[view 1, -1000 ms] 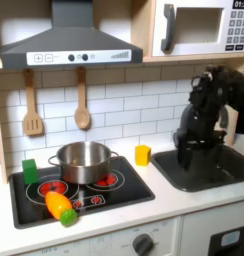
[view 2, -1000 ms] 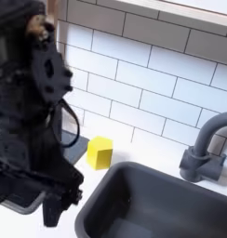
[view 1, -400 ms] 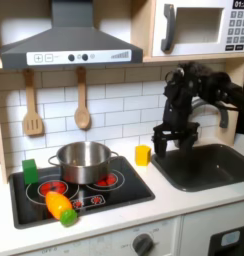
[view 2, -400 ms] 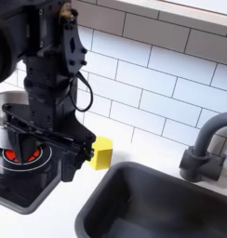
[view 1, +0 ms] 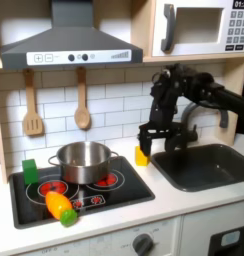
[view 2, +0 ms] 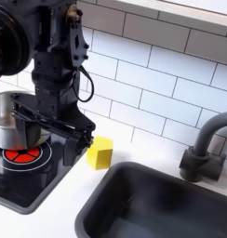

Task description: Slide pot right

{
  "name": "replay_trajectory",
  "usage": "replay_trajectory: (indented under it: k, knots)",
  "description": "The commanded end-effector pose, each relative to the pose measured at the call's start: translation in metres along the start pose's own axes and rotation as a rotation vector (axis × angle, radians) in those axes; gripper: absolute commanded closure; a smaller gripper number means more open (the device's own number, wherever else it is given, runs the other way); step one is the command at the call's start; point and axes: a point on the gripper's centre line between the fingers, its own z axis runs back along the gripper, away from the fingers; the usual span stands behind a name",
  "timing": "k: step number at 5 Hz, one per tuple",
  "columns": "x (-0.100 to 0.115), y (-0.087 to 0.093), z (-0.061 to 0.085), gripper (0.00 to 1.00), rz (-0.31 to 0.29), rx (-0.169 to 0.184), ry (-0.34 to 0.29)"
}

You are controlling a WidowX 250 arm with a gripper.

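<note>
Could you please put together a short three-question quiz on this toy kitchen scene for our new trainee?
1. True or false: the pot sits on the stovetop.
2. In the first exterior view, which lies nearest the gripper? A) green block B) yellow block C) wooden spoon
3. Fill in: in the second exterior view, the faucet stands at the sink rim on the second exterior view's ____.

Key
1. True; it rests over the burners.
2. B; the block is just beside the gripper.
3. Right.
</note>
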Motion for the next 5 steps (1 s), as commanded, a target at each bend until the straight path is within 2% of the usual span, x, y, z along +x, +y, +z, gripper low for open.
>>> replay_trajectory:
  k: [1, 3, 5]
  knots:
    - [0.028, 0.022, -0.010, 0.00, 0.019, 0.014, -0.005]
    - [0.044, 0.044, -0.010, 0.00, 0.047, 0.029, -0.018]
    - [0.068, 0.061, -0.012, 0.00, 0.090, 0.028, -0.019]
